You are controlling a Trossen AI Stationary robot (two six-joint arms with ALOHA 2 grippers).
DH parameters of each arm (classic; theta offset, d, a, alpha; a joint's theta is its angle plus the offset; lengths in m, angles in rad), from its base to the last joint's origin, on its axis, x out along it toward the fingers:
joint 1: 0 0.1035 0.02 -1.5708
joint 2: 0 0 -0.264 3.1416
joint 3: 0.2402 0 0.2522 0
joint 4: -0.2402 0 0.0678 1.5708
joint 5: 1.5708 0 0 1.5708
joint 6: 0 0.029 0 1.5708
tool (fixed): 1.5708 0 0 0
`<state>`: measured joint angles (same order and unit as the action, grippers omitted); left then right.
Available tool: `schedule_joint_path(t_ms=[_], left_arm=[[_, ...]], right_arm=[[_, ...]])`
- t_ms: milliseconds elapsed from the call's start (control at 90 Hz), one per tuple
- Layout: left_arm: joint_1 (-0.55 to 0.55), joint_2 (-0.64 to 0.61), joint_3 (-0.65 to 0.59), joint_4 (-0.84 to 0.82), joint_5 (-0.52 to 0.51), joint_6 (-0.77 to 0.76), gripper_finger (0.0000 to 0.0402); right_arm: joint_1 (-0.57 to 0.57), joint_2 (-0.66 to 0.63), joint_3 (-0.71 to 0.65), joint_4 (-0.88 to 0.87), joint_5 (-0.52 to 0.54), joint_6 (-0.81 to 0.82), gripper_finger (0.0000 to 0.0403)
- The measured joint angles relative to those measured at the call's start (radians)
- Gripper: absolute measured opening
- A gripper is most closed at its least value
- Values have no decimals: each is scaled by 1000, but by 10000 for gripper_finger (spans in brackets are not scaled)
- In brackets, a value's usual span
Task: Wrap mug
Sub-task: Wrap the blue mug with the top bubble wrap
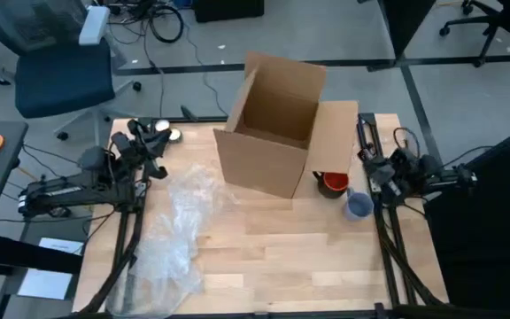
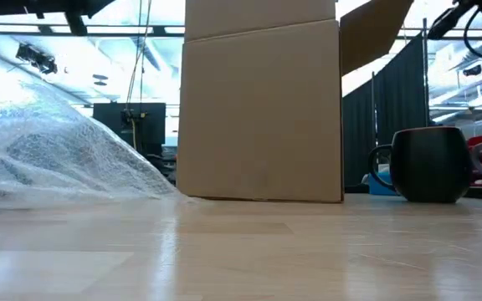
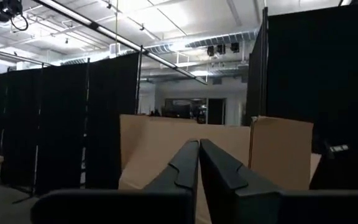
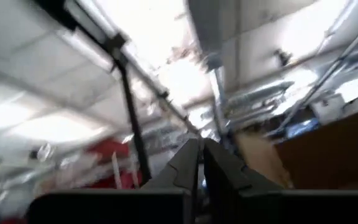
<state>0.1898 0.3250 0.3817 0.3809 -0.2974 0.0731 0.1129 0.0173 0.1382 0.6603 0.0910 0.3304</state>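
Evidently nothing was wrapped yet: the mug (image 1: 335,182) sat by the table's (image 1: 273,257) right edge beside the cardboard box (image 1: 277,133), bubble wrap (image 1: 180,235) spread leftward for it. Both left gripper (image 3: 199,163) and right gripper (image 4: 201,158) waited with fingers together, empty.

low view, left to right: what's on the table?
bubble wrap → cardboard box → dark mug
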Motion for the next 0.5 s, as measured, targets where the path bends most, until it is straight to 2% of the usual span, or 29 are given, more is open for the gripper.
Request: schedule_joint_path(t_ms=[78, 156, 367, 500], left_arm=[[0, 14, 0, 1, 0, 0, 0], [0, 29, 0, 1, 5, 7, 0], [0, 89, 0, -18, 46, 81, 0], [0, 139, 0, -18, 48, 80, 0]], right_arm=[[6, 30, 73, -65, -13, -12, 1], [21, 117, 150, -138, -38, -9, 0], [119, 541, 403, -197, -118, 14, 0], [215, 754, 657, -434, -101, -14, 0]])
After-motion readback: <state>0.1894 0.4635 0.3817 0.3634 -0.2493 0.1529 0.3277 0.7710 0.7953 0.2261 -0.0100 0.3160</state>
